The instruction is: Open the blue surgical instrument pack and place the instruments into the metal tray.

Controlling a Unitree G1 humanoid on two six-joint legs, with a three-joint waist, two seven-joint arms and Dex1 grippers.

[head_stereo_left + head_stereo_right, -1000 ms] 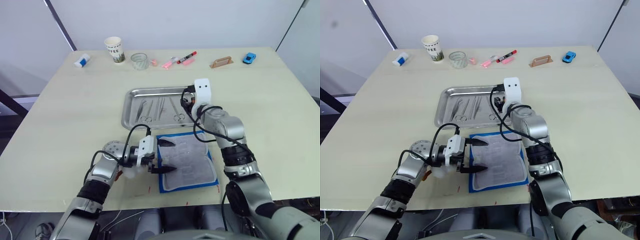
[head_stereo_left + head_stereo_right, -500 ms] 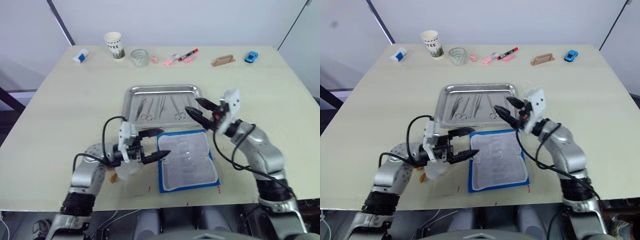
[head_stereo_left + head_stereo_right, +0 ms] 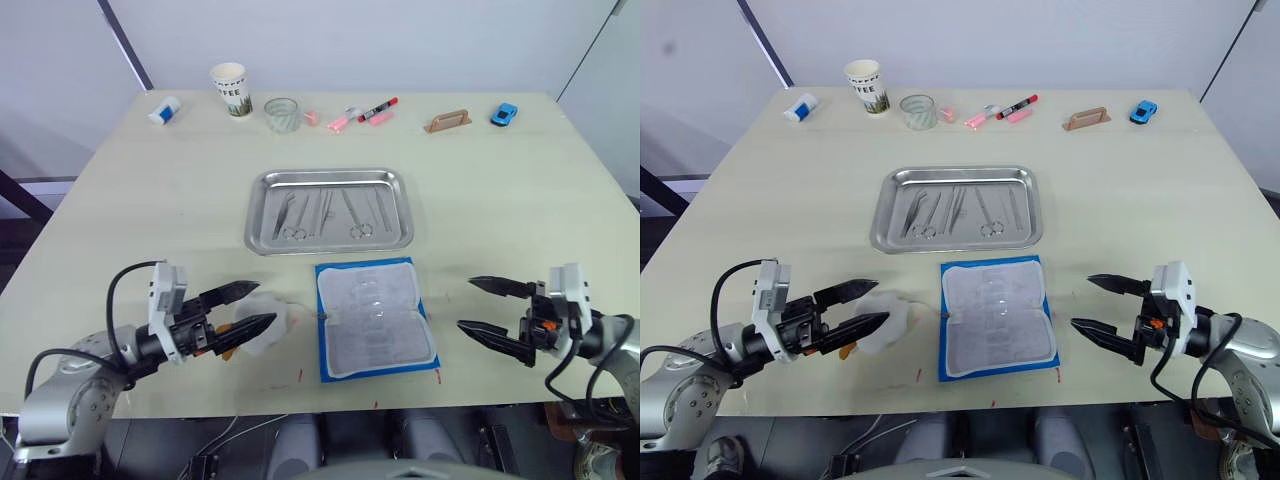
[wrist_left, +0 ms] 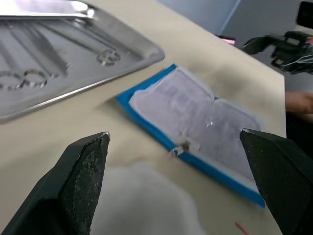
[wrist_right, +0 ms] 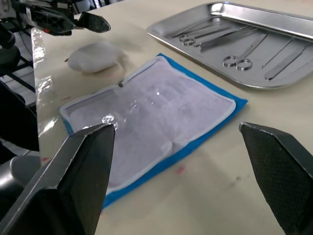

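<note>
The blue surgical instrument pack lies unfolded flat near the table's front edge, pale lining up inside a blue border. Just beyond it stands the metal tray, with several slim instruments lying side by side in it. My left gripper hovers open to the left of the pack, over a white crumpled wad. To the right of the pack, my right gripper is open and holds nothing. The left wrist view shows the pack and the tray; the right wrist view shows the pack and the instruments.
Along the far edge stand a white bottle, a paper cup, a glass jar, pink and red markers, a wooden piece and a small blue toy car. Bare tabletop flanks the tray.
The right gripper has drawn back from the tray to the near right of the pack. The left gripper has pulled away leftward off the pack. Both stay open.
</note>
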